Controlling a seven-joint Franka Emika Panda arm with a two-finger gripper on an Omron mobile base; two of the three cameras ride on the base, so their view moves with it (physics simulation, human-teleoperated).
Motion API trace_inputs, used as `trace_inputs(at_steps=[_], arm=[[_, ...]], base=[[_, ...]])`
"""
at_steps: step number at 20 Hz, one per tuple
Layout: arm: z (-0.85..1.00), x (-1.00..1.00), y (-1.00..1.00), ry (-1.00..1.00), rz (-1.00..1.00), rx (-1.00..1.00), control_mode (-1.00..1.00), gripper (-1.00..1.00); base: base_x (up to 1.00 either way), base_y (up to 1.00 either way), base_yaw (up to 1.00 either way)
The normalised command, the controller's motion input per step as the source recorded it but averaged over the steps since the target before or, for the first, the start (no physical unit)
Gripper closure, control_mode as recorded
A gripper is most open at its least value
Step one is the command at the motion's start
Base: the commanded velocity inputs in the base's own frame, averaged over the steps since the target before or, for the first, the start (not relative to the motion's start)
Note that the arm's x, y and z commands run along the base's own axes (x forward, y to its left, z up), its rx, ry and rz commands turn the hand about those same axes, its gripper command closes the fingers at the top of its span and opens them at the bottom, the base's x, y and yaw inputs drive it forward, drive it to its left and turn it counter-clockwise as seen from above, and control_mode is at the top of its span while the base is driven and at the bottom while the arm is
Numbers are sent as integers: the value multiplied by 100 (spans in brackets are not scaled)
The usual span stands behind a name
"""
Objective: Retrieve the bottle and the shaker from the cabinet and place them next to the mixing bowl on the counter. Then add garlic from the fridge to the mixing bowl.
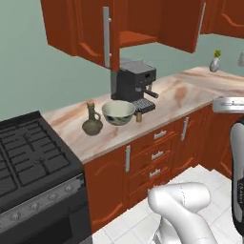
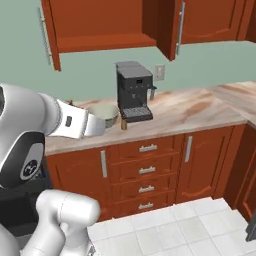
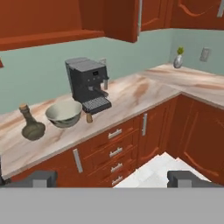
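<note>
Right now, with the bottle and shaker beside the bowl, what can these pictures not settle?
- Bottle: in the right base view the forearm covers it.
- Mixing bowl: partly behind the forearm there; its inside bottom is hidden by its rim in the hand view.
- Shaker: too small to identify.
- Open cabinet: shelf seen from slightly above.
- Gripper: jaws wide, nothing between.

This is a home kitchen. Red-brown wooden wall cabinets point(image 1: 143, 24) hang with doors open above a marble-patterned counter point(image 1: 176, 95) that turns a corner, with matching drawers point(image 2: 147, 170) and cupboard doors below. A black espresso machine point(image 1: 135, 83) stands on the counter against a pale green wall, beside a mixing bowl point(image 1: 118, 112). A black gas stove point(image 1: 33, 157) adjoins the counter, and the floor is white tile point(image 2: 175, 230).
</note>
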Motion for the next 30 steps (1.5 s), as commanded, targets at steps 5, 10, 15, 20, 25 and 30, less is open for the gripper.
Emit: trace_inputs(at_steps=[5, 10, 15, 20, 25, 30], arm=[[0, 0, 0, 0, 0, 0, 100, -100], [0, 0, 0, 0, 0, 0, 100, -100], [0, 0, 0, 0, 0, 0, 100, -100], [0, 0, 0, 0, 0, 0, 100, -100], [0, 0, 0, 0, 0, 0, 100, -100], [0, 0, 0, 0, 0, 0, 100, -100]], base=[[-22, 24, -50], [-2, 0, -82], [0, 0, -79], [9, -22, -63], [67, -28, -7], [48, -75, 1]])
